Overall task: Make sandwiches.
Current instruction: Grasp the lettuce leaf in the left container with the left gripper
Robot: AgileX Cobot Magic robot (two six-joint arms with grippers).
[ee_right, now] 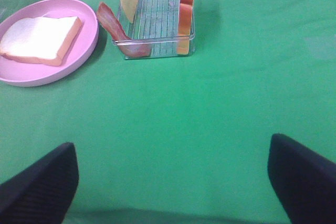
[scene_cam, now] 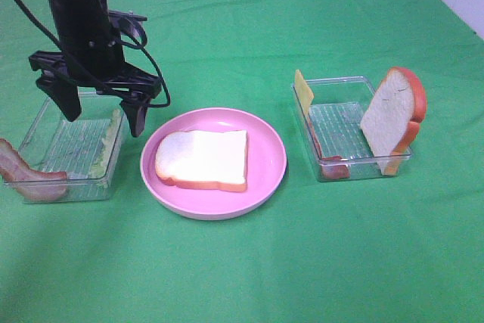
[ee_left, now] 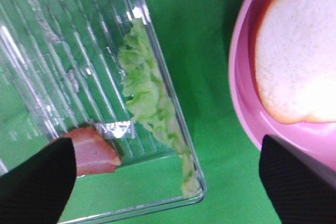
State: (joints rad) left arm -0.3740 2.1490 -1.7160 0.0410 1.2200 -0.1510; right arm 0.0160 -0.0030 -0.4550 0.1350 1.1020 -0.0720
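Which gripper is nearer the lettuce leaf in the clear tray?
Left. The left gripper hangs open directly over the lettuce leaf, jaws straddling it. The right gripper sits open over bare cloth, beyond the pink plate and the other tray.

Pink plate (scene_cam: 266, 158), white bread (scene_cam: 203, 158), green cloth (scene_cam: 242, 270).

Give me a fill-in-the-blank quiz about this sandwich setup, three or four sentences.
1. The plate holds one slice of ___.
2. The standing slice shares its tray with bacon and ___.
3. The left gripper hovers with jaws ___.
4. The lettuce is ___ in colour.
Missing: bread; cheese; open; green.
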